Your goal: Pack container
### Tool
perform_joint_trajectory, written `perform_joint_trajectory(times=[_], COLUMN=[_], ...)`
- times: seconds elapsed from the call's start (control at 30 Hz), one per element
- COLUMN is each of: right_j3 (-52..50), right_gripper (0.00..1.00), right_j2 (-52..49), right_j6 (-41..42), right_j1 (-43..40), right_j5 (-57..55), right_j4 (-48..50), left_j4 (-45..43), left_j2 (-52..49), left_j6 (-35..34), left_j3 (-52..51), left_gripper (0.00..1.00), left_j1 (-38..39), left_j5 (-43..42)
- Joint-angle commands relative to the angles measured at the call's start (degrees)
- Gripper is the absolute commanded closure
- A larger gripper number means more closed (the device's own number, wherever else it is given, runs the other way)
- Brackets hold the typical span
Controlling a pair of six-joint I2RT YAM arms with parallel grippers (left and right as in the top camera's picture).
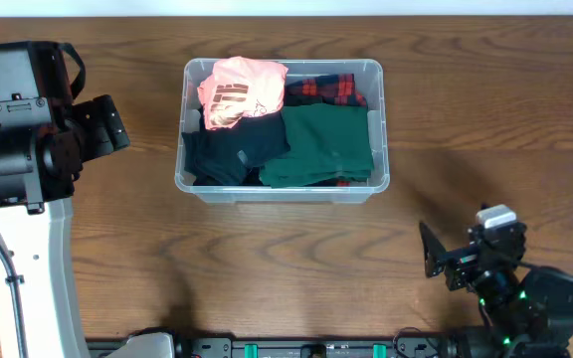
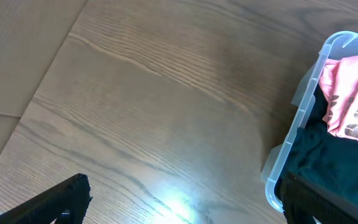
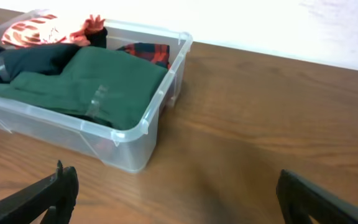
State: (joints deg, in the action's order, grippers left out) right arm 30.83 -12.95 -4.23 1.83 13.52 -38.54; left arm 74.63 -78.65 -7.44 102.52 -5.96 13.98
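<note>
The clear plastic container (image 1: 376, 119) stands at the table's middle back and holds folded garments: a pink one (image 1: 242, 88), a red plaid one (image 1: 326, 88), a green one (image 1: 326, 147) and a dark one (image 1: 229, 151). It also shows in the left wrist view (image 2: 294, 118) and the right wrist view (image 3: 151, 121). My left gripper (image 2: 185, 202) is open and empty, left of the container above the bare table. My right gripper (image 3: 176, 196) is open and empty, near the front right, away from the container.
The wooden table (image 1: 466, 109) spreads around the container. The left arm's white base (image 1: 28, 268) stands at the left edge. A black rail (image 1: 306, 348) runs along the front edge.
</note>
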Motion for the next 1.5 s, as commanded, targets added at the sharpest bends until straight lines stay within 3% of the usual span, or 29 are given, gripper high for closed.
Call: perform_joint_trajectory(times=[0.0,0.27,0.93,1.47], right_j3=[-2.75,-7.98,-23.17,-23.37], right_gripper=[0.01,0.01,0.01,0.01], right_j2=[3.72,12.52,12.48,12.46], right_j6=[-0.55,-0.59,-0.55,-0.55], right_j1=[-0.26,-0.26,-0.26,-0.26], right_j5=[0.48,0.42,2.78,2.82], right_j4=[0.52,0.42,11.43,12.37], left_j4=[0.15,0.15,0.15,0.17], left_j2=[0.00,0.00,0.00,0.00], left_j6=[0.35,0.35,0.35,0.35], left_j3=[0.37,0.35,0.37,0.35], left_gripper=[0.02,0.02,0.02,0.02], left_j1=[-0.24,-0.24,-0.24,-0.24], left_j5=[0.87,0.87,0.87,0.87])
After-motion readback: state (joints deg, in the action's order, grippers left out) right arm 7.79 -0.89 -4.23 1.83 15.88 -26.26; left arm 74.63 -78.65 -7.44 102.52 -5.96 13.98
